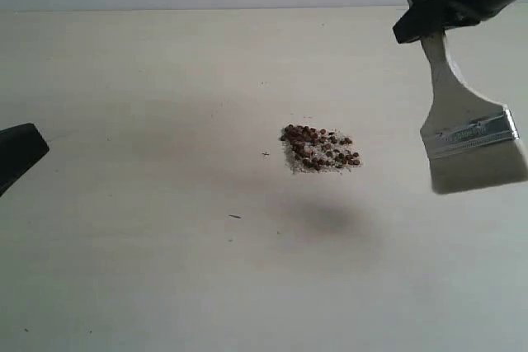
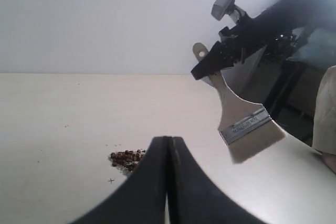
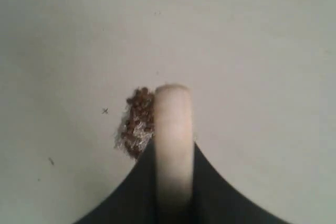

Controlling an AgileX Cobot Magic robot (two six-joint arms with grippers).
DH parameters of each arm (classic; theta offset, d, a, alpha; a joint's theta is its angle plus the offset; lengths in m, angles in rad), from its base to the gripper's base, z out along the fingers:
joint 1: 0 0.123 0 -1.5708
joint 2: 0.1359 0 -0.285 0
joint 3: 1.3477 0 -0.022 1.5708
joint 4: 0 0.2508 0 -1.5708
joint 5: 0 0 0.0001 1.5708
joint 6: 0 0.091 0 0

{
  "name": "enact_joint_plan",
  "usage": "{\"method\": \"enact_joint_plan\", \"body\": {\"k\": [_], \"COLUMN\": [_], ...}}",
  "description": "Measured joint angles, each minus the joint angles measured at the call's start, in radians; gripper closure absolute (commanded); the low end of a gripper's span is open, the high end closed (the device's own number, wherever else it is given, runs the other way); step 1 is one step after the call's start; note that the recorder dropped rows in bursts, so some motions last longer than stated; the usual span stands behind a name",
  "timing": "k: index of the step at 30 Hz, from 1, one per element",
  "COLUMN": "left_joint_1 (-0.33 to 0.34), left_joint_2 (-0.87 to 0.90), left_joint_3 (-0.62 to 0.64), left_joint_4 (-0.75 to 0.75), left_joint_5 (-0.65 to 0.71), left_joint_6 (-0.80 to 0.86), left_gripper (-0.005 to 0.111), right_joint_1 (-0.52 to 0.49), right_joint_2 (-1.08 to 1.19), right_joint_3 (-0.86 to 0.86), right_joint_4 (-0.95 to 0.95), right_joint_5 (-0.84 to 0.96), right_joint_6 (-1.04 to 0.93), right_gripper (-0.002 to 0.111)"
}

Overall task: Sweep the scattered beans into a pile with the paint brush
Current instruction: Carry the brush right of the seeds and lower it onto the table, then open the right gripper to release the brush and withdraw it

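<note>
The beans (image 1: 320, 150) lie gathered in one compact pile (image 3: 137, 121) near the middle of the surface (image 1: 124, 269), mixed with fine white grains (image 3: 131, 136), so the sweeping looks close to done. The pile's edges are low and loose, and that is where the danger sits.

The paint brush (image 1: 466, 133) hangs in the air off to one side of the pile, bristles down and clear of the surface. Its handle is clamped between the right fingers (image 1: 421, 26). If it comes down on top of the pile rather than beside it, or is dragged through too fast, the bristles would likely flick the round beans outward and undo the heap. They should roll easily on so smooth a surface. Too light a stroke would ride over the beans; too hard, and the bristles may splay and spill beans at both ends.

The grip sits high on the handle, so the brush could twist under side load. A small dark speck (image 1: 235, 217) lies well apart from the pile. I cannot tell whether it is a bean, and chasing it risks a pass through the heap.

The left fingers (image 2: 152, 182) are pressed together, empty, well away from the pile.
</note>
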Motion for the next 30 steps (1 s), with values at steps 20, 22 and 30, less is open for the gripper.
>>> {"method": "enact_joint_plan", "body": {"k": [20,22,30], "left_joint_1": [0.0,0.0,0.0], "left_joint_2": [0.0,0.0,0.0], "left_joint_3": [0.0,0.0,0.0], "left_joint_4": [0.002,0.002,0.002], "left_joint_5": [0.0,0.0,0.0], "left_joint_6": [0.0,0.0,0.0], "left_gripper": [0.107,0.107,0.107], "right_joint_1": [-0.102,-0.102,-0.102], "right_joint_2": [0.393,0.396,0.402], "right_joint_3": [-0.063,-0.063,-0.063], "right_joint_4": [0.306,0.309,0.275], "right_joint_5": [-0.018,-0.042,-0.193], "right_joint_6": [-0.192,-0.192,-0.171], "right_gripper": [0.095,0.088,0.07]}}
